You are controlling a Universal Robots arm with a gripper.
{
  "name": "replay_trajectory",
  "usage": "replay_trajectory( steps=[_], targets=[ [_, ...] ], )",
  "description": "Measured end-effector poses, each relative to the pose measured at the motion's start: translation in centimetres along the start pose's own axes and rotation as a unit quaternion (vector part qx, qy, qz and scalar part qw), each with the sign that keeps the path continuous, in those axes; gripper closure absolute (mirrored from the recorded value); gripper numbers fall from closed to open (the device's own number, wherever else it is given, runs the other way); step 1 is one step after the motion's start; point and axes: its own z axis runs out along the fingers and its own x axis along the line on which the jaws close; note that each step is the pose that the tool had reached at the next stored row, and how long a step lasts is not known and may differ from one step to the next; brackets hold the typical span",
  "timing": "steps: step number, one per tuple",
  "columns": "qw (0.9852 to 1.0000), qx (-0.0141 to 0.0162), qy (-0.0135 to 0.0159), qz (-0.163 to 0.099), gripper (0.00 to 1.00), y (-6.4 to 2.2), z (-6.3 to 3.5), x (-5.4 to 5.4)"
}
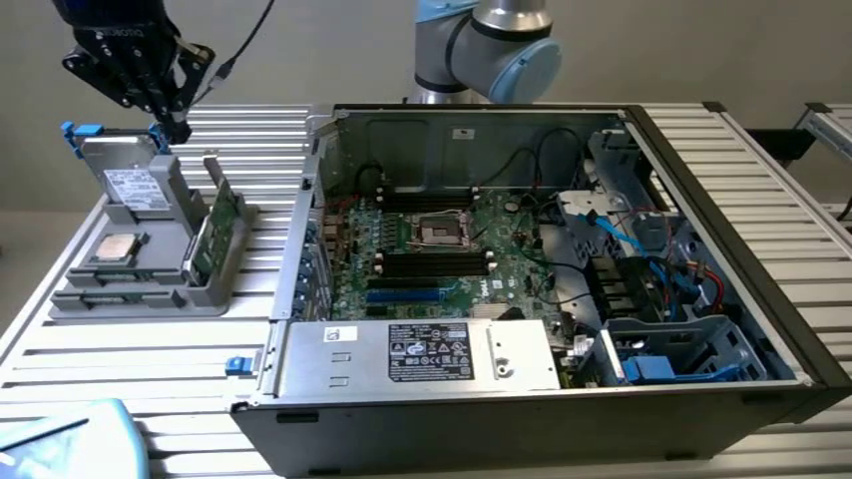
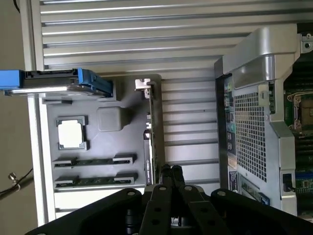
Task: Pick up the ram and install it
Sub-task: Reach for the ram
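Observation:
Two ram sticks (image 2: pixel 95 160) lie flat in slots of the grey parts tray (image 2: pixel 117 196), and they appear as thin dark strips (image 1: pixel 123 280) at the tray's front end in the exterior view. My gripper (image 1: pixel 174 128) hangs high above the tray's back end at the exterior view's left. Its fingers are shut with nothing between them. In the wrist view the closed fingertips (image 2: pixel 171 171) sit over the end of the upright green card (image 2: pixel 155 122), beside the ram slots. The open computer case (image 1: pixel 745 259) with its motherboard (image 1: pixel 440 249) stands to the tray's right.
The tray also holds a square silver processor (image 1: pixel 120 246), a drive with blue rails (image 1: pixel 127 175) and the tall green card with a metal bracket (image 1: pixel 215 235). A power supply (image 1: pixel 426 354) sits at the case's front. Ribbed aluminium table (image 1: pixel 160 399) lies all around.

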Motion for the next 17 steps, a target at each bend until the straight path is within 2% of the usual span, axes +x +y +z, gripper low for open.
replay_trajectory(
  steps=[3,4,6,9,10,12,17],
  targets=[
    [1.0,0.0,0.001,0.0,0.89,-0.1,0.11,1.4],
    [1.0,0.0001,0.0031,0.0,0.89,-0.13,0.14,1.8],
    [0.9999,0.0007,0.0111,0.0,0.89,-0.18,0.19,2.4],
    [0.9997,0.0018,0.0257,0.001,0.89,-0.24,0.25,3.3],
    [0.9996,0.0021,0.0293,0.001,0.89,-0.27,0.27,3.6],
    [0.9995,0.0022,0.0313,0.001,0.89,-0.32,0.28,4.2],
    [0.9995,0.0023,0.032,-0.003,0.89,-0.45,0.28,5.7]
  ],
)
